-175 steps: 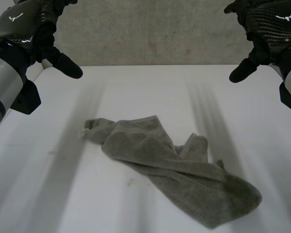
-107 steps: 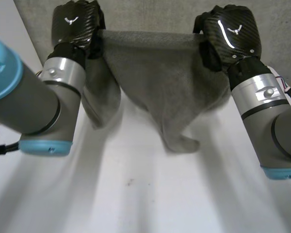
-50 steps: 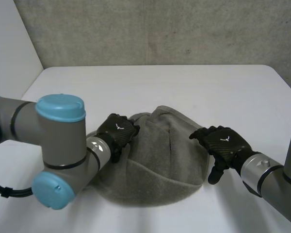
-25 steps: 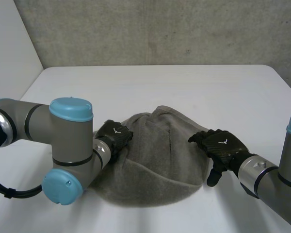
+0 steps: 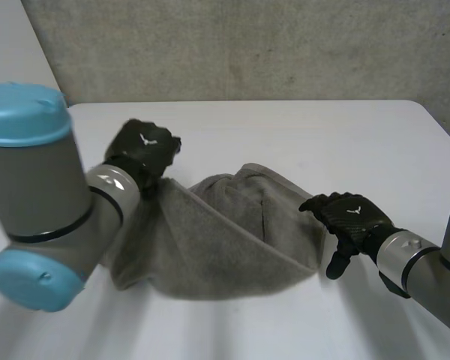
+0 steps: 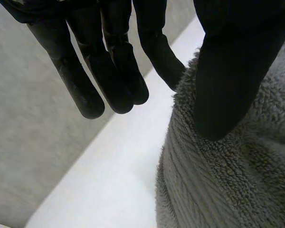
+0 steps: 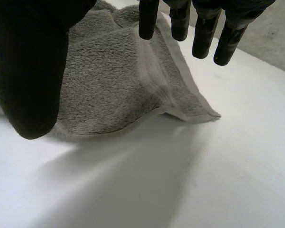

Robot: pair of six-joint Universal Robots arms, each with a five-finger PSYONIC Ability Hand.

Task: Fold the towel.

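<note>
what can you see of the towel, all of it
The towel is grey terry with a flat woven band near a hemmed edge. It lies rumpled and partly doubled on the white table. One end is held up off the table, pinched between thumb and finger of the left robot hand, the cloth sloping down. The open right robot hand is at the opposite edge, near a corner lying flat; contact is unclear.

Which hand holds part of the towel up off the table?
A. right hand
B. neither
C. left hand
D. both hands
C: the left hand pinches the towel edge, raised above the table; the right hand is open beside the towel.
</note>
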